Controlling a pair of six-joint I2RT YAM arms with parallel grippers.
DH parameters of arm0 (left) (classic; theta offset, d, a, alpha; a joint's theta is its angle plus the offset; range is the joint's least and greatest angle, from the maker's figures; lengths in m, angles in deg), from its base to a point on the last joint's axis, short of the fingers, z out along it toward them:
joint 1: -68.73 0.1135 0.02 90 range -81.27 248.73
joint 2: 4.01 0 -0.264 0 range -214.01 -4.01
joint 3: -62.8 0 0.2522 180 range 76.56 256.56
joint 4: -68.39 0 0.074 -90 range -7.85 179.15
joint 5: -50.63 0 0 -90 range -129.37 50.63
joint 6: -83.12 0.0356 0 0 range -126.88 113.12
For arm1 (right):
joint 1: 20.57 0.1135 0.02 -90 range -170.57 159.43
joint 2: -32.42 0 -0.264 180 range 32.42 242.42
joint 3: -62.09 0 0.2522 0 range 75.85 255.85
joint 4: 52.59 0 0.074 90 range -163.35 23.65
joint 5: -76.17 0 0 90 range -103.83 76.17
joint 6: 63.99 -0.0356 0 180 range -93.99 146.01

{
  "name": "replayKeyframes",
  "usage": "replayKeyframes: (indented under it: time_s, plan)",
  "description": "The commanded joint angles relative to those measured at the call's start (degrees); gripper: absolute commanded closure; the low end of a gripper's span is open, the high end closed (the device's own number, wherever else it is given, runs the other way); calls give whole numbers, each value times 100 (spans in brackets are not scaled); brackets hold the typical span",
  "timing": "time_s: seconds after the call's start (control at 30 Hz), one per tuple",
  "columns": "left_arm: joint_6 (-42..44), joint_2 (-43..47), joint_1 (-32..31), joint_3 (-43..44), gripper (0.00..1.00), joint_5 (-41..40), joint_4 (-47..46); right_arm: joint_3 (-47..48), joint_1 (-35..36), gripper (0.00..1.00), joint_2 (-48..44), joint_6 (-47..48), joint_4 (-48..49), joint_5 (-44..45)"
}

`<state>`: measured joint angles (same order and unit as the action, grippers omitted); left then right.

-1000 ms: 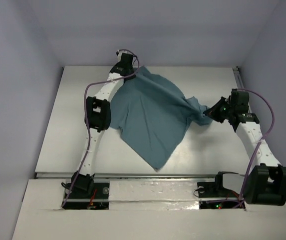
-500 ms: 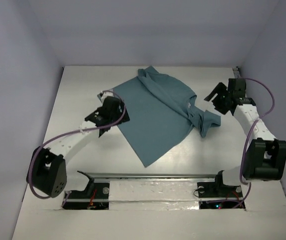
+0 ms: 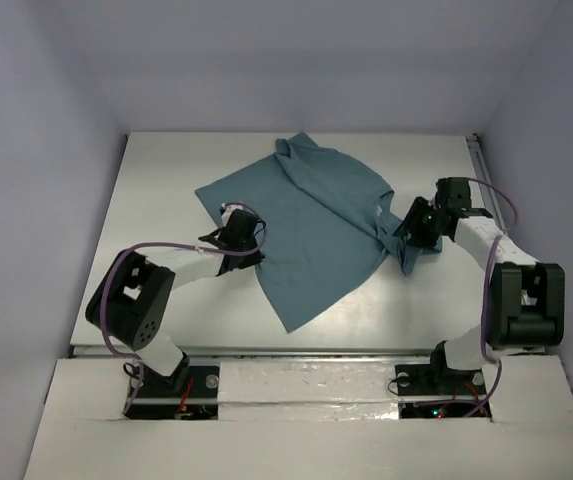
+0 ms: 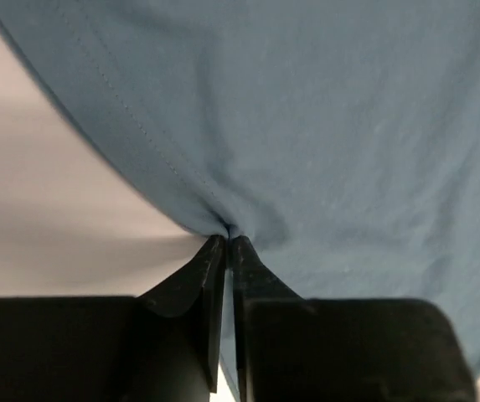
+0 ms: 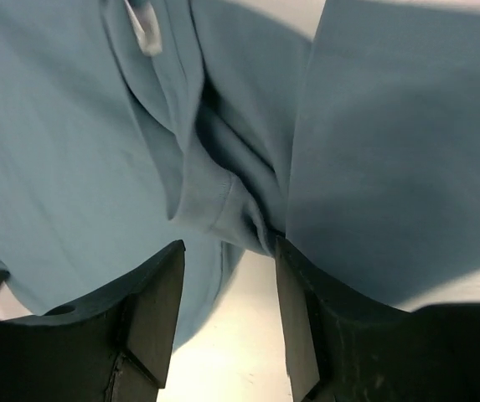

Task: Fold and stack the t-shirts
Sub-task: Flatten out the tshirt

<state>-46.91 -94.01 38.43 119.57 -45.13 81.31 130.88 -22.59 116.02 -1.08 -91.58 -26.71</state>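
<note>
One teal-blue t-shirt [image 3: 311, 225] lies spread on the white table, a corner pointing toward the near edge and its right side bunched into folds. My left gripper [image 3: 249, 252] is shut on the shirt's left hem; in the left wrist view the t-shirt cloth [image 4: 307, 126] puckers right at the left gripper's [image 4: 228, 240] closed tips. My right gripper [image 3: 413, 228] sits at the bunched right edge. In the right wrist view the right gripper [image 5: 229, 251] stands open, and a rolled fold of the t-shirt [image 5: 223, 193] hangs just ahead of it, touching the right finger [image 5: 294, 276].
The white table [image 3: 156, 210] has walls on the left, the back and the right. A metal rail [image 3: 306, 350] runs along the near edge, in front of the two arm bases.
The left arm swung from the shirt's far corner down to its left hem and closed on it. The right gripper let go of the right side, then came back to the bunched folds, open.
</note>
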Motion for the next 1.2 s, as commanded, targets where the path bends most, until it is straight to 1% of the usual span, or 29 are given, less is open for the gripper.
replayKeyframes:
  time_s: [0.0,0.07,0.13,0.17,0.2,0.3,0.33,0.4,0.47,0.53,0.63,0.67,0.7,0.77,0.8,0.83,0.87,0.9,0.93,0.97,1.0,1.03,1.07,1.1,1.13,1.17]
  plan:
    - [118,-422,-28,172,100,-161,198,306,114,47,297,160,238,-540]
    - [232,-501,86,296,100,-250,303,569,307,46,570,169,151,-593]
    - [416,-431,375,357,100,-355,382,693,421,46,711,152,115,-496]
    - [495,-335,533,375,100,-408,470,729,500,46,833,125,124,-487]
    - [601,-300,917,419,100,-400,488,764,501,48,878,38,124,-478]
    - [1023,-255,1421,690,100,-452,663,790,659,72,966,-120,255,-443]
    - [1111,-281,1657,805,100,-487,734,799,729,88,975,-156,273,-426]
    - [1252,-396,1852,1095,100,-549,875,904,791,100,992,-235,169,-408]
    - [1296,-518,2141,1332,100,-584,919,1141,853,100,949,-244,98,-373]
    - [1375,-633,2274,1534,100,-610,945,1509,853,100,896,-296,10,-346]
    - [1612,-949,2459,2079,100,-953,1138,2124,800,100,1114,-376,-253,82]
    - [1647,-1011,2459,2202,98,-1006,1191,2535,730,100,1229,-402,-289,137]
    - [1682,-1081,2555,2404,95,-1023,1270,2713,616,100,1351,-454,-307,198]
    - [1692,-1090,2617,2615,90,-997,1410,3030,116,100,1729,-700,-272,217]
    - [1692,-1055,2617,2643,85,-1015,1472,3066,-51,100,1844,-840,-219,155]
    - [1692,-994,2617,2634,75,-954,1508,3076,-209,99,1932,-859,-106,216]
    - [1683,-793,2617,2608,48,-875,1525,3067,-420,96,2037,-824,-105,329]
    - [1674,-652,2617,2486,37,-831,1613,2971,-518,91,2056,-781,-113,426]
    - [1657,-485,2617,2380,28,-822,1640,2866,-606,58,2047,-745,-122,479]
    - [1630,-275,2617,2249,22,-804,1675,2743,-693,38,2012,-754,-87,506]
    - [1639,171,2617,1908,16,-769,1718,2481,-755,23,1864,-771,52,550]
    - [1613,402,2617,1713,16,-778,1780,2391,-756,4,1767,-728,106,568]
    - [1482,917,2548,1529,17,-751,1876,2338,-756,2,1653,-701,106,524]
    - [1368,1210,2547,1092,18,-708,2060,2268,-756,2,1364,-710,106,463]
    - [1210,1491,2495,852,21,-681,2157,2032,-756,9,1170,-727,141,367]
    - [878,2138,2494,598,26,-585,2237,1838,-756,20,925,-753,194,305]
